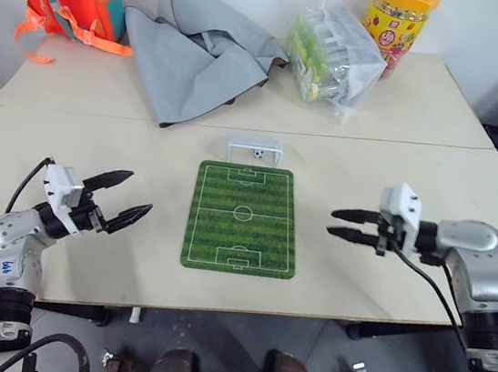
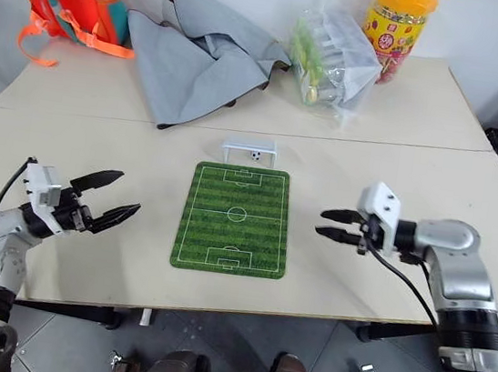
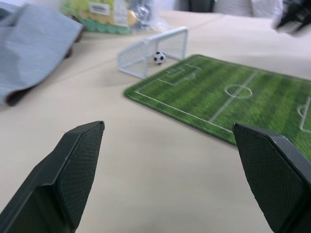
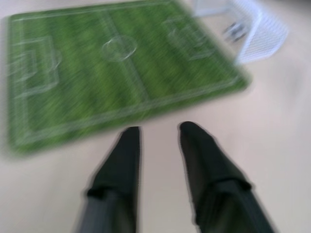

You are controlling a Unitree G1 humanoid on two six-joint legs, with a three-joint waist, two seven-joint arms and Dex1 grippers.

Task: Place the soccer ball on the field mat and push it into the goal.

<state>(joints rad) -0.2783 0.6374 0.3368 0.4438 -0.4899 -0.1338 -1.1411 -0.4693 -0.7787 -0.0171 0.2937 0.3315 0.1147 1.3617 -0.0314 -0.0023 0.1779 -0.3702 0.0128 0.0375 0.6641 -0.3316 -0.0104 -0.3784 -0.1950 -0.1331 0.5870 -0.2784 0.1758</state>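
Ball (image 1: 259,154) sits inside goal (image 1: 255,149), upper centre, beyond mat (image 1: 243,219). Left gripper (image 1: 121,204) spread wide, empty; right gripper (image 1: 342,226) slightly parted, empty.

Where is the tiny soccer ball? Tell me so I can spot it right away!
Look at the green field mat in the middle of the table. At the mat's far end stands a little white goal, and the soccer ball sits inside it. It is the only white ball with black patches.
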